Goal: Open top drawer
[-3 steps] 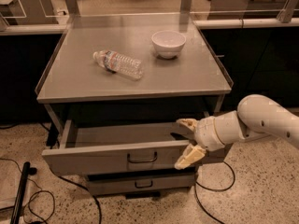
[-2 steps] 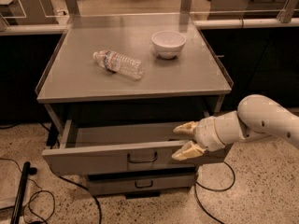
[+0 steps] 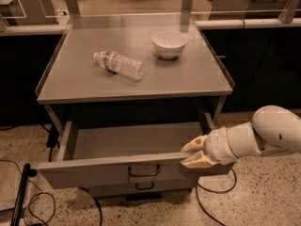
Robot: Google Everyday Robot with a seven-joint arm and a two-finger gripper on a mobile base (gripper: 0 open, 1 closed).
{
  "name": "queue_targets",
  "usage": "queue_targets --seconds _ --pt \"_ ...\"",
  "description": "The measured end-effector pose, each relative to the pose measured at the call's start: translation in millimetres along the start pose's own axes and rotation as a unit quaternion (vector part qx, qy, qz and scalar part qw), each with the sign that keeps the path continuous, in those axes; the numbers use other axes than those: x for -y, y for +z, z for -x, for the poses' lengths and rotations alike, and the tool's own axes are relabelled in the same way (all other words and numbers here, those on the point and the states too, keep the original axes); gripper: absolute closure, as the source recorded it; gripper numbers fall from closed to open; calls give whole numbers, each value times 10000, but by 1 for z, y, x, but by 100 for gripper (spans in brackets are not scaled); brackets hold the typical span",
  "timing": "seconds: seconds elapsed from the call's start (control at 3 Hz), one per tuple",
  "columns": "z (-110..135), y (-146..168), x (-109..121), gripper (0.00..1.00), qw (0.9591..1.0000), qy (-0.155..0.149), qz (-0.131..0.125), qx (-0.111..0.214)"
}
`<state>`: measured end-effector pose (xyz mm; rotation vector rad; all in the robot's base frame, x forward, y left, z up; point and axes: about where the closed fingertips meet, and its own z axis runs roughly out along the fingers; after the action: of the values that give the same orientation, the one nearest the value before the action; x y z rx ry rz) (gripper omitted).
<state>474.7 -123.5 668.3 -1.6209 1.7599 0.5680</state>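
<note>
Grey top drawer [image 3: 84, 173] wide open; pale claw [image 3: 192, 154], nearly closed, at its front rim.

The grey bench top [image 3: 80, 81] has raised lips along its left and right edges and carries two items. A clear plastic bottle [image 3: 118, 65] lies on its side left of centre, set diagonally to the front edge, and a white bowl [image 3: 169, 44] stands upright near the rear edge, right of centre and apart from the bottle. The gripper [image 3: 184, 156] is below the front edge, near the front right corner, with its fingers nearly closed.
</note>
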Motion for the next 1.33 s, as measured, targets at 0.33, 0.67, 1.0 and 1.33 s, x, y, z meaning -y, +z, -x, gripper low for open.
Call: queue_targets --seconds 0.33,0.67,1.0,1.33 --pt "1 -1 0 99 10000 0 0 0" --pt "1 -1 0 79 10000 0 0 0" --pt "1 -1 0 56 10000 0 1 0" --pt "1 -1 0 58 10000 0 1 0"
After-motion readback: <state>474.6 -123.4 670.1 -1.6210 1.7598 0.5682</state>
